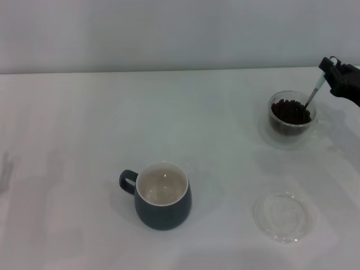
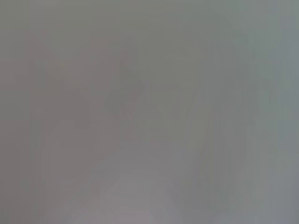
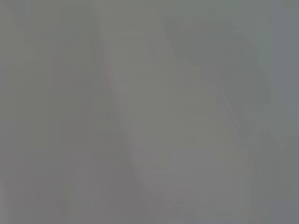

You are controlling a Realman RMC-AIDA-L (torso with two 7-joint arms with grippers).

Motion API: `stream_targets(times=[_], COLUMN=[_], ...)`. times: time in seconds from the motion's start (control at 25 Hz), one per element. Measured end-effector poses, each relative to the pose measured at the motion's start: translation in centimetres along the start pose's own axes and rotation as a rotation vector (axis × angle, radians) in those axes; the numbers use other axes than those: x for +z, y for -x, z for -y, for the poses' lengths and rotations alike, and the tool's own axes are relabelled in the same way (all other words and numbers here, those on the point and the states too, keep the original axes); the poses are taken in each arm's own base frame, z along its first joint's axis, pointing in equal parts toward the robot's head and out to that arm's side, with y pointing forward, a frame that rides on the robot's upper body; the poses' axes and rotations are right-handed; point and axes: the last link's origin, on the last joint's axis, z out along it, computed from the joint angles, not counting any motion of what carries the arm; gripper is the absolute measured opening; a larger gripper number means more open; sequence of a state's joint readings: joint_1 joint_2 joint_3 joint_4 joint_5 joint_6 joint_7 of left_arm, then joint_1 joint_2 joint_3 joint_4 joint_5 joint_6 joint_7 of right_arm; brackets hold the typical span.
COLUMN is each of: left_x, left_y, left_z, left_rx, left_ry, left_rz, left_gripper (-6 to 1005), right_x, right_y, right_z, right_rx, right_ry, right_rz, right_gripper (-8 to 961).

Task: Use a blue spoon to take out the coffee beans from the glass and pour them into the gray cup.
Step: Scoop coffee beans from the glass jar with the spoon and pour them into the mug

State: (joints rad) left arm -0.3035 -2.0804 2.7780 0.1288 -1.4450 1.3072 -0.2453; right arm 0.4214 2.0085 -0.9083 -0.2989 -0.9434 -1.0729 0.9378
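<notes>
In the head view the glass (image 1: 292,119) stands at the far right of the white table, filled with a heap of dark coffee beans (image 1: 290,111). The blue spoon (image 1: 315,90) slants down into the beans, its pale handle held at the top by my right gripper (image 1: 332,68), which comes in from the right edge and is shut on it. The gray cup (image 1: 163,195) stands near the front centre, handle to the left, cream inside with no beans in it. My left gripper is out of view. Both wrist views show only a grey blur.
A flat clear saucer (image 1: 284,215) lies at the front right, between the gray cup and the table's right side. The white table (image 1: 84,124) runs back to a pale wall.
</notes>
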Motion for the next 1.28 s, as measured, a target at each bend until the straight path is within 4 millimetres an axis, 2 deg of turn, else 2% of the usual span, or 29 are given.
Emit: stream_targets(times=[0.56, 1.28], left_x=[0.2, 0.3], left_y=[-0.2, -0.4], left_z=[0.4, 0.9], left_rx=[0.015, 0.021], left_ry=[-0.006, -0.026], left_rz=[-0.002, -0.011], left_gripper=[730, 730], right_x=[-0.3, -0.9], right_y=[-0.4, -1.0], right_z=[1.1, 1.8], right_rx=[0.356, 0.62], right_ry=[-0.087, -0.148], right_rz=[0.019, 0.063], right_gripper=[149, 149])
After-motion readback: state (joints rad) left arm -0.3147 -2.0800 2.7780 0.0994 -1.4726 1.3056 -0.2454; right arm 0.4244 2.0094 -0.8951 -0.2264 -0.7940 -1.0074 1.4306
